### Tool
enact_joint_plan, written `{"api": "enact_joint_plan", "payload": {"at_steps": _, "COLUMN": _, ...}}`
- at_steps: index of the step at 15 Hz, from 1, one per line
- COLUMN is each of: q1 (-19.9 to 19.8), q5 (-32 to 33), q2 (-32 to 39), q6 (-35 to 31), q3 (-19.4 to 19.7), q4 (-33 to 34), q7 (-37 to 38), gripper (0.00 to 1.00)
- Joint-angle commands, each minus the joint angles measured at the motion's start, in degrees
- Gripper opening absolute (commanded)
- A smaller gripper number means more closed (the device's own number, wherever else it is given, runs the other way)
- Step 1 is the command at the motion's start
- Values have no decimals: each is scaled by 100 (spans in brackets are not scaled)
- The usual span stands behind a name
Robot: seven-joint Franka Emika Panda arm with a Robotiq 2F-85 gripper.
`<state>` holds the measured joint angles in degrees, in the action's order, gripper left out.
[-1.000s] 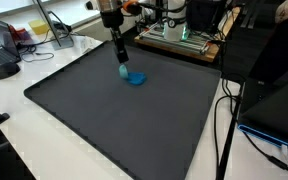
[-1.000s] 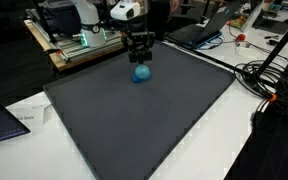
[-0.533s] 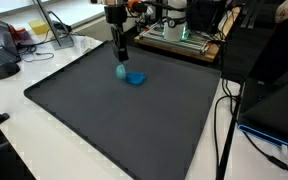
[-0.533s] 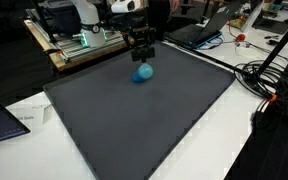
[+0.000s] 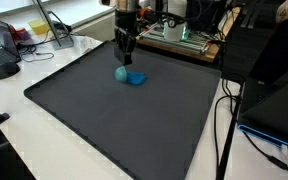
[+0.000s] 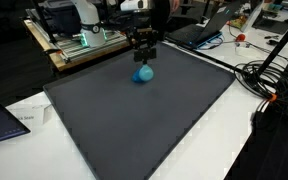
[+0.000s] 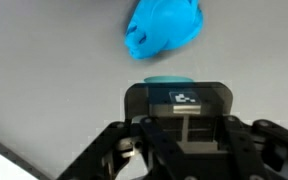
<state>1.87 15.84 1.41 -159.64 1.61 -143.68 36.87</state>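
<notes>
1. Pale teal object [image 5: 121, 72] sits at the tip of the gripper [image 5: 123, 63], low over the far part of the dark mat [image 5: 114, 120]. I cannot tell whether it touches the mat.
2. The jaws are partly closed on this small object. In the wrist view only its rounded edge shows beyond the dark gripper tip.
3. A brighter blue crumpled item [image 5: 136, 79] lies on the mat just beside the held object.
4. The mat lies on a white table [image 5: 44, 140].
</notes>
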Motion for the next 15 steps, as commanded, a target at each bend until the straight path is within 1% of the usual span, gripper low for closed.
{"api": "enact_joint_plan", "payload": {"at_steps": 1, "q1": 107, "q5": 1441, "q2": -190, "q6": -63, "q3": -11, "q4": -144, "q7": 1153, "gripper": 21}}
{"api": "enact_joint_plan", "payload": {"at_steps": 4, "q1": 233, "q5": 2583, "q2": -217, "q6": 97, "q3": -88, "q4": -87, "q7": 2062, "gripper": 21}}
{"api": "enact_joint_plan", "payload": {"at_steps": 6, "q1": 350, "q5": 3110, "q2": -242, "q6": 206, "q3": -177, "q4": -71, "q7": 2542, "gripper": 21}}
{"api": "enact_joint_plan", "payload": {"at_steps": 7, "q1": 247, "q5": 2663, "q2": -26, "q6": 23, "q3": -109, "q4": -14, "q7": 2076, "gripper": 21}}
{"api": "enact_joint_plan", "payload": {"at_steps": 8, "q1": 283, "q5": 2718, "q2": -24, "q6": 31, "q3": -136, "q4": -15, "q7": 2173, "gripper": 46}}
{"api": "enact_joint_plan", "payload": {"at_steps": 13, "q1": 264, "q5": 2711, "q2": 0, "q6": 31, "q3": -111, "q4": -14, "q7": 2143, "gripper": 46}}
{"api": "enact_joint_plan", "payload": {"at_steps": 14, "q1": 264, "q5": 2711, "q2": 0, "q6": 31, "q3": -111, "q4": -14, "q7": 2143, "gripper": 21}}
{"api": "enact_joint_plan", "payload": {"at_steps": 15, "q1": 305, "q5": 2985, "q2": -19, "q6": 181, "q3": -128, "q4": 69, "q7": 2398, "gripper": 21}}
